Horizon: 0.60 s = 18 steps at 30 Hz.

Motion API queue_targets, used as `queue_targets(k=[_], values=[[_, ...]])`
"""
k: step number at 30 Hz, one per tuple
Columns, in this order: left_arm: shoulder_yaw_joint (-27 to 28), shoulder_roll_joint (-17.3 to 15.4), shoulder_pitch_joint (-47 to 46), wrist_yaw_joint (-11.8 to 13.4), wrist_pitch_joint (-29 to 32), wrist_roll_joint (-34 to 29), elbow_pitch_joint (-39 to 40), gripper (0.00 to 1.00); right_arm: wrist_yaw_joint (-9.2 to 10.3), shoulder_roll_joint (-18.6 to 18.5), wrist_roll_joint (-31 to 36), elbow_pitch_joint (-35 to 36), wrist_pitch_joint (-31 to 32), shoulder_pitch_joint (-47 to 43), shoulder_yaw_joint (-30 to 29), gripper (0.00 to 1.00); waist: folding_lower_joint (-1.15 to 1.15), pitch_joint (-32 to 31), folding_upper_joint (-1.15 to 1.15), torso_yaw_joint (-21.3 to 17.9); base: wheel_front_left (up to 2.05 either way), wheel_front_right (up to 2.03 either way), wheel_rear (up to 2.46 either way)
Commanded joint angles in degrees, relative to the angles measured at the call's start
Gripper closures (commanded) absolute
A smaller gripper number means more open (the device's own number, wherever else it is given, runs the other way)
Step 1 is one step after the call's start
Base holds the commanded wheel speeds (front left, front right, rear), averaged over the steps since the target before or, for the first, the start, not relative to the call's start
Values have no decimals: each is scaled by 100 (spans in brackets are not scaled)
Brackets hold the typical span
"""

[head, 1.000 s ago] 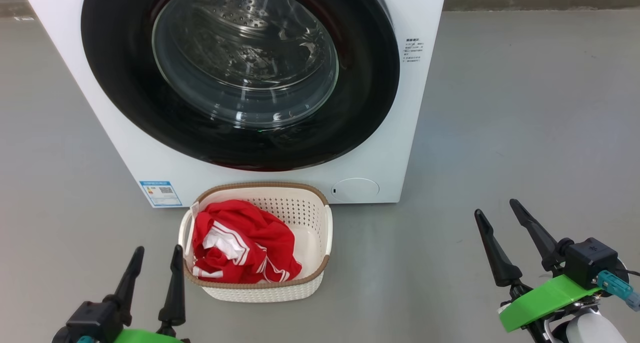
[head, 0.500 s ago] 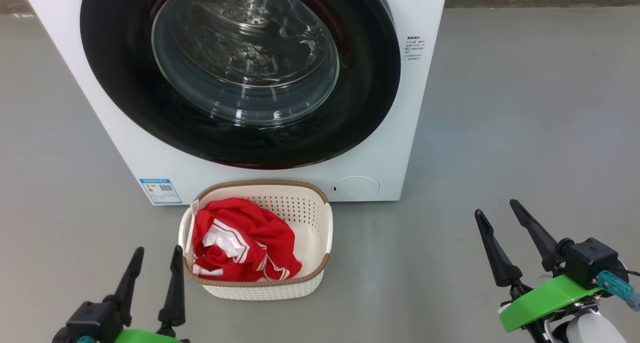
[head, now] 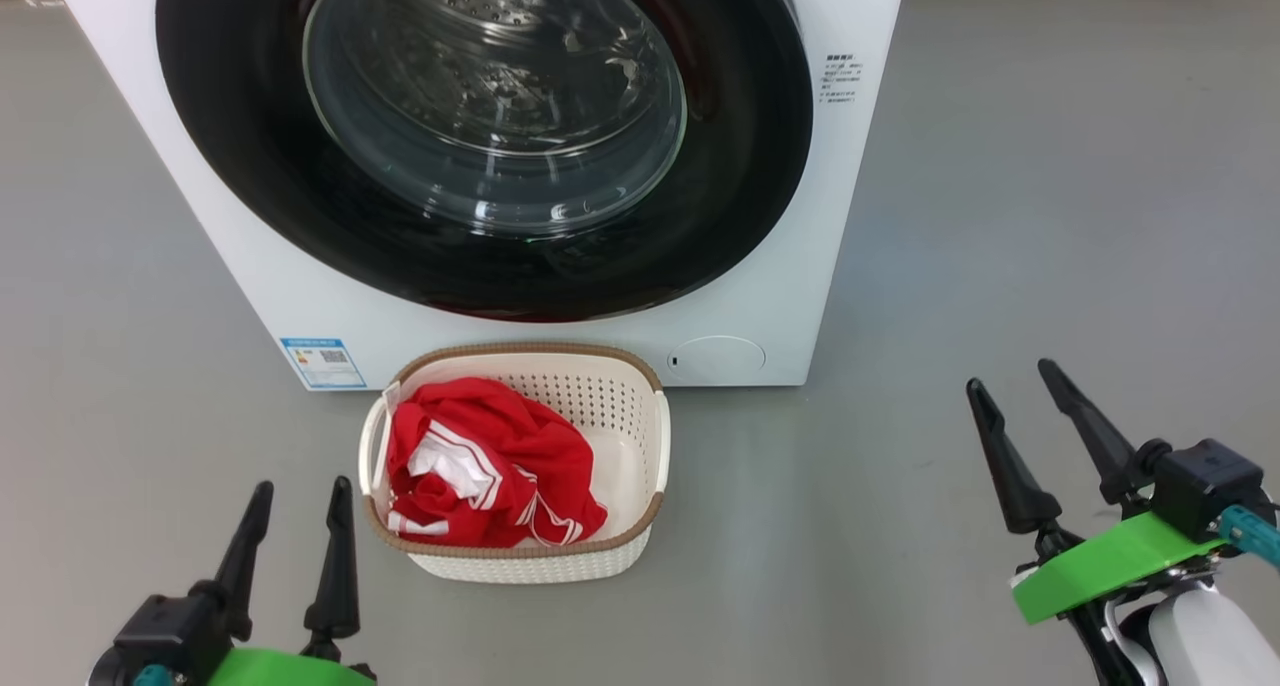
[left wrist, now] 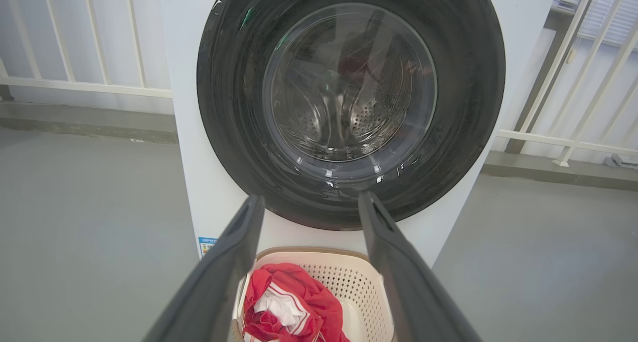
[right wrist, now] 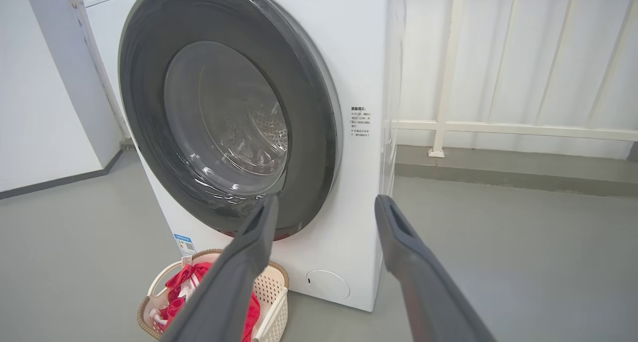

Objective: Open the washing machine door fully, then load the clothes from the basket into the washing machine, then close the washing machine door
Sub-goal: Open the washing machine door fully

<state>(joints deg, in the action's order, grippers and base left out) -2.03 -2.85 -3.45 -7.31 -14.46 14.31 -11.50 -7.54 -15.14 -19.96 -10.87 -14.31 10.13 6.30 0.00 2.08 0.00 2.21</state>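
The white washing machine [head: 780, 296] stands ahead with its round black-rimmed door [head: 740, 166] resting against the front. In the right wrist view the door [right wrist: 309, 107] looks slightly ajar at its right edge. On the floor before it sits the cream basket [head: 620, 556] holding red clothes [head: 500, 466] with white stripes. My left gripper [head: 300, 501] is open at the lower left, just left of the basket. At the lower right, well clear of the machine, my right gripper [head: 1010, 381] also stands open. Both are empty. The left wrist view shows the door [left wrist: 473, 83], basket [left wrist: 369, 292] and clothes [left wrist: 299, 302].
Grey floor [head: 1050, 216] spreads to the right of the machine. A white railing [right wrist: 498, 127] runs behind it, and a white wall or cabinet [right wrist: 45, 107] stands at its left in the right wrist view. A blue label [head: 320, 363] marks the machine's lower front.
The head view has shifted a little, so machine and basket sit slightly higher. Both grippers have edged a little, the right one upward, and stay open.
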Motion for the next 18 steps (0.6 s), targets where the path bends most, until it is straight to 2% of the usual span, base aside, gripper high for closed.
queue_targets(k=[1, 9, 10, 11, 12, 15, 18], values=[[209, -56, -292, -18, -54, 25, 170, 0, 5, -106, -64, 141, -69, 198, 75, 0, 0, 62, 0, 9, 0, 0, 0], [245, -33, -452, -18, -54, -73, 273, 0, 5, -250, -262, 171, -69, 597, 2, 0, 0, 416, 0, 44, 0, 0, 0], [244, -31, -478, -18, -54, -88, 287, 0, 5, -256, -325, 184, -69, 659, -30, 4, 0, 473, 0, 51, 0, 0, 0], [241, -29, -505, -18, -54, -102, 300, 0, 5, -260, -400, 195, -69, 719, -64, 21, 0, 529, 0, 57, 0, 0, 0], [238, -27, -532, -18, -54, -113, 316, 0, 5, -264, -487, 202, -69, 778, -95, 47, 0, 585, 0, 65, 0, 0, 0], [229, -22, -610, -18, -54, -144, 351, 0, 5, -326, -699, 197, -69, 951, -167, 73, 0, 747, 0, 90, 0, 0, 0], [209, -18, -688, -18, -54, -165, 385, 0, 5, -416, -870, 136, -69, 1121, -187, 84, 0, 878, 0, 125, 0, 0, 0]])
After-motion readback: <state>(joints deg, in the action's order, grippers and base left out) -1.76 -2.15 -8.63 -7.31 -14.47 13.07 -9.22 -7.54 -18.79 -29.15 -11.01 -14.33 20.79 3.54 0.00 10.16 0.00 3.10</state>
